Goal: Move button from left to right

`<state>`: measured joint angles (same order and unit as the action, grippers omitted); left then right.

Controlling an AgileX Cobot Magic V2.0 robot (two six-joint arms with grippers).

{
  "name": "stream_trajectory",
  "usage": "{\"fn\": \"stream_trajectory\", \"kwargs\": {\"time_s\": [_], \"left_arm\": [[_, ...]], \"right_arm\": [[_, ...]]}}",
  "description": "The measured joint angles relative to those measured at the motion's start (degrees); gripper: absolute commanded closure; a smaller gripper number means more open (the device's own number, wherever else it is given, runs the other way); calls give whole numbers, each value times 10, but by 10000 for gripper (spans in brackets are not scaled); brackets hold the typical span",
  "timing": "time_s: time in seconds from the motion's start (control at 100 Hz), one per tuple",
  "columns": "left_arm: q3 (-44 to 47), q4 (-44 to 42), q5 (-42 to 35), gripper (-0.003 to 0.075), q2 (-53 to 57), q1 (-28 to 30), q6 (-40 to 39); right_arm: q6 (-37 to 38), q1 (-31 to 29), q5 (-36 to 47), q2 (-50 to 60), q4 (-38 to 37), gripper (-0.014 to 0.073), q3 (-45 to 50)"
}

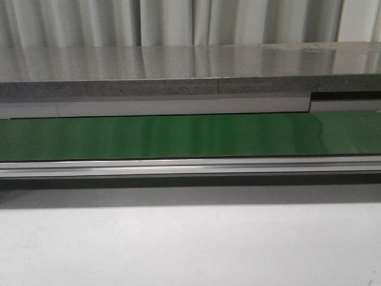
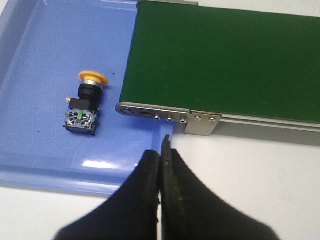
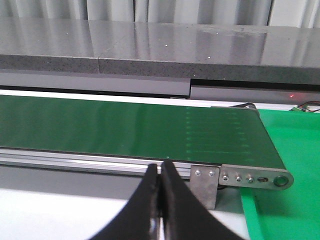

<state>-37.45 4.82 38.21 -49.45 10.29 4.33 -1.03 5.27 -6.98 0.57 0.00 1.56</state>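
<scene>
The button (image 2: 84, 102), yellow mushroom cap on a black body, lies on its side in the blue tray (image 2: 40, 55) in the left wrist view. My left gripper (image 2: 161, 150) is shut and empty, over the tray's near rim, apart from the button and next to the conveyor's end bracket. My right gripper (image 3: 160, 170) is shut and empty in front of the conveyor rail, near the belt's other end. The front view shows neither gripper nor the button.
A green conveyor belt (image 1: 190, 136) runs across, also seen in the left wrist view (image 2: 225, 60) and right wrist view (image 3: 125, 125). Metal end brackets (image 2: 170, 116) (image 3: 250, 177) stick out. A green tray (image 3: 285, 210) lies past the belt's right end. A grey shelf (image 1: 190, 65) stands behind.
</scene>
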Motion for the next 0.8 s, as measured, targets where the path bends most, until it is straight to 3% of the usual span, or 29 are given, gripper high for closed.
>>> {"fn": "stream_trajectory", "kwargs": {"time_s": [0.17, 0.27, 0.37, 0.48, 0.58, 0.8], "left_arm": [[0, 0, 1, 735, -9, 0, 0], [0, -1, 2, 661, -10, 0, 0], [0, -8, 2, 504, -10, 0, 0], [0, -21, 3, 265, -10, 0, 0], [0, -31, 3, 142, -10, 0, 0], [0, -40, -26, 136, -10, 0, 0]], "right_arm": [[0, 0, 0, 0, 0, 661, 0], [0, 0, 0, 0, 0, 661, 0], [0, 0, 0, 0, 0, 661, 0], [0, 0, 0, 0, 0, 661, 0], [0, 0, 0, 0, 0, 661, 0], [0, 0, 0, 0, 0, 661, 0]]}}
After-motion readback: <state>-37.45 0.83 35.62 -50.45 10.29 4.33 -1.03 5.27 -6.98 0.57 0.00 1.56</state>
